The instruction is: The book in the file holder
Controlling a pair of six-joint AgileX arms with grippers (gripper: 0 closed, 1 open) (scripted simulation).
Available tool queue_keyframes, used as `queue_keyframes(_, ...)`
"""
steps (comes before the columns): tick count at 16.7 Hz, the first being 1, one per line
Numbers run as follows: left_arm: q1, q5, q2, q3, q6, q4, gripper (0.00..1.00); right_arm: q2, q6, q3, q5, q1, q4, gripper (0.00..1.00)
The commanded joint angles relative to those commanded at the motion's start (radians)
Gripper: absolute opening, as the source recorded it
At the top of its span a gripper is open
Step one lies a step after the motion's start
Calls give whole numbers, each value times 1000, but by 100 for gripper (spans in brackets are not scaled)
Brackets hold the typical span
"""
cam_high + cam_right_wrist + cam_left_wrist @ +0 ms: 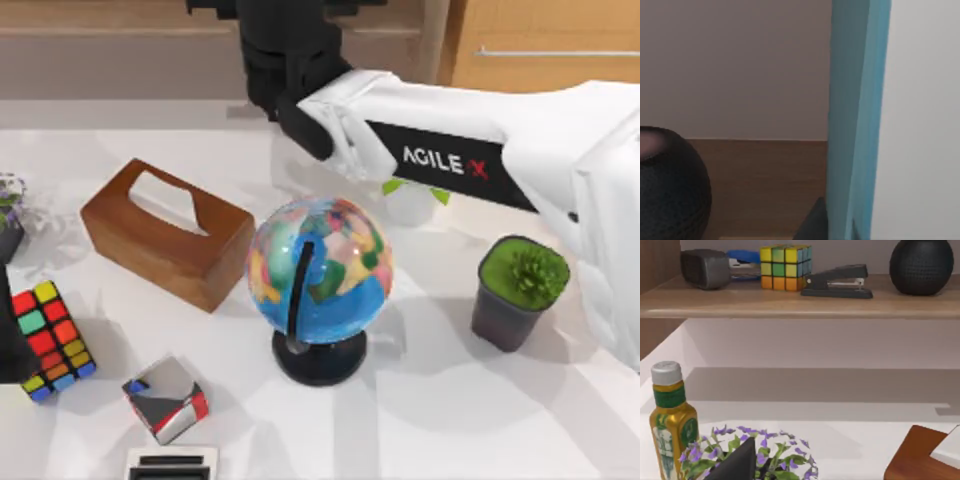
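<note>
teal flat book (855,120) upright, smooth cover, round black textured speaker (667,185) near

This looks like a home study or office desk rendered in simulation: a white tabletop (450,400) carries a desk globe (320,270), a wooden tissue box (165,232), a puzzle cube (50,340) and a small potted succulent (522,290). Above the desk, the left wrist view shows a wooden shelf (800,302) with a black stapler (837,282), another colour cube (786,267) and a round dark speaker (921,266), beside a bottle (671,422) and purple flowers (765,452). The wood panelling (545,45) behind may be cabinet fronts, though too little is visible to be sure.
</note>
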Motion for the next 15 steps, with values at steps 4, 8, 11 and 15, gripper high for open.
queue_keyframes(4, 0, 0, 0, 0, 0, 0, 100, 0, 0, 0, 0, 0, 0, 10)
queue_keyframes(8, 0, 0, 0, 0, 0, 0, 100, 0, 0, 0, 0, 0, 0, 0)
queue_keyframes(11, 0, 0, 0, 0, 0, 0, 100, 0, 0, 0, 0, 0, 0, 0)
queue_keyframes(15, 0, 0, 0, 0, 0, 0, 100, -3, 1, 3, 0, 4, -4, 0)
